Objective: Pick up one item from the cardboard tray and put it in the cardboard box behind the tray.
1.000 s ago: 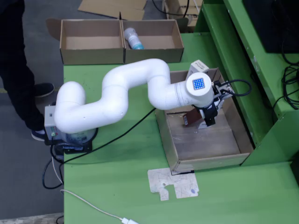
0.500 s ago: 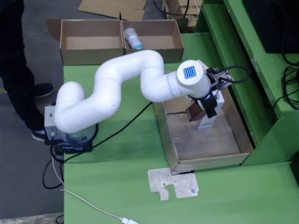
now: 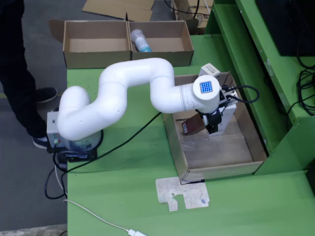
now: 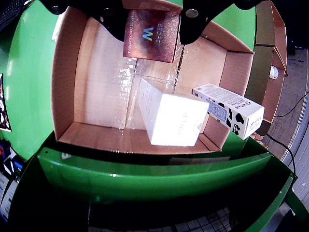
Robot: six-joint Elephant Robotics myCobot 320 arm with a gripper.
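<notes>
In the fixed view my gripper hangs over the open cardboard tray, shut on a small copper-brown box. The wrist view shows that box clamped between the two black fingers of the gripper, lifted off the tray floor. A white box lies on the tray floor below it; in the fixed view that white box is partly hidden by the wrist. A cow-patterned carton leans in a tray corner, and it pokes out at the tray's far edge.
Two joined cardboard boxes stand at the table's back edge; the right one holds a pale bottle. A green frame rises right of the tray. A paper cut-out and a cable lie on the front table.
The wrist swung toward the tray's far side, then came back. The copper-brown box stayed in the gripper and now hangs further left over the tray. The white box has stayed in view.
</notes>
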